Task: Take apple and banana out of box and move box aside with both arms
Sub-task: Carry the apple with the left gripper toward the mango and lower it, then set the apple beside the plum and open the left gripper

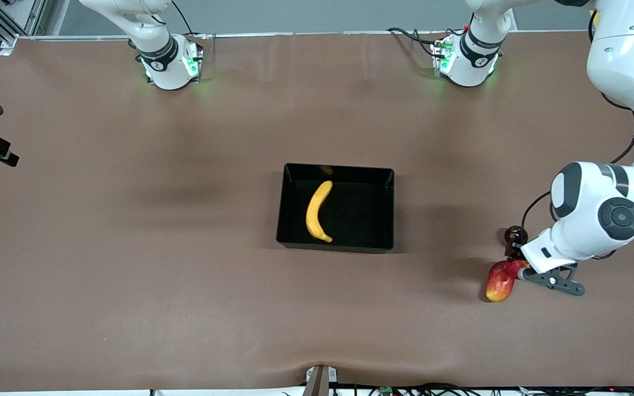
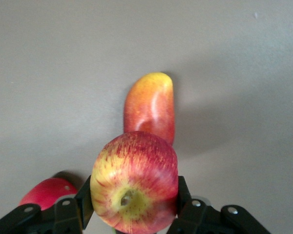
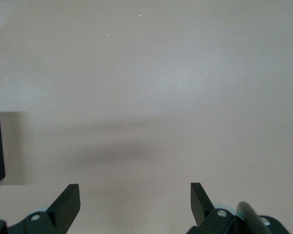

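The left gripper [image 2: 134, 207] grasps the apple [image 2: 135, 189] over the table [image 1: 130, 220], beside a mango [image 1: 499, 283]. The banana [image 1: 317, 212] lies in the box [image 1: 388, 214]. The right gripper [image 3: 135, 202] waits with fingers spread wide.

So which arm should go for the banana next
Right, probably. The right tool is open and empty, while the left tool grips the apple beside the mango. The banana lies in the box.

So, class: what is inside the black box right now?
Only the banana lies inside the box, on its floor toward the right arm's end. The rest of the floor shows bare. The apple is out, gripped by the left gripper.
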`<state>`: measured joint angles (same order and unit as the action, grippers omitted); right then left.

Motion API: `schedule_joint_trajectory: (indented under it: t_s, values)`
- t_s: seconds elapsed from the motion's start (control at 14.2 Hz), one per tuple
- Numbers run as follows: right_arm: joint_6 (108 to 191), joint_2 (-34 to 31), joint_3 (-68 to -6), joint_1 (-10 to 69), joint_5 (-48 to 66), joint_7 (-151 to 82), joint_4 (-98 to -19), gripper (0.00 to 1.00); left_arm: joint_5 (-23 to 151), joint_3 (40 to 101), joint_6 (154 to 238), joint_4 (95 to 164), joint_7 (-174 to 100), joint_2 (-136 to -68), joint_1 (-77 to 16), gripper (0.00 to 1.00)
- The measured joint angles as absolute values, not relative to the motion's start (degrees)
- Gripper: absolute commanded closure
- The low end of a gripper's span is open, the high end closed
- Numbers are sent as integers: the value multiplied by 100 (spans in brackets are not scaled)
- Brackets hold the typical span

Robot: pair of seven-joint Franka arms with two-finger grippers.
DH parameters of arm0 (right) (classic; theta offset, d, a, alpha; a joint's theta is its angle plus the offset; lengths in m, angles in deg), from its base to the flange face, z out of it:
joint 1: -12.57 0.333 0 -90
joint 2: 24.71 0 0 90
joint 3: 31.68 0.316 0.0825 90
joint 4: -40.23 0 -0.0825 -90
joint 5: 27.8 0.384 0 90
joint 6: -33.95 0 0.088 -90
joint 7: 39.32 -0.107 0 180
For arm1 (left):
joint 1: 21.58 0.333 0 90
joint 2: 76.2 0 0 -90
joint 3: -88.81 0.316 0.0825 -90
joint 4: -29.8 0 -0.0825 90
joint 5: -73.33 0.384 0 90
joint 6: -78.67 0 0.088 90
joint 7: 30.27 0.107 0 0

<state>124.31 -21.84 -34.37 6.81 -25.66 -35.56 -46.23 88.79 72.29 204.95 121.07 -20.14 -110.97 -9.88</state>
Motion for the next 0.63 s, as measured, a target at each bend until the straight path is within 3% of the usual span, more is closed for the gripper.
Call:
schedule_joint_trajectory:
  t_s: [0.63]
  values:
    - [12431,-2182,-3437,681,-2566,-3556,-4623,0,8878,6957,21403,13275,-2886,-11085,-1098,100]
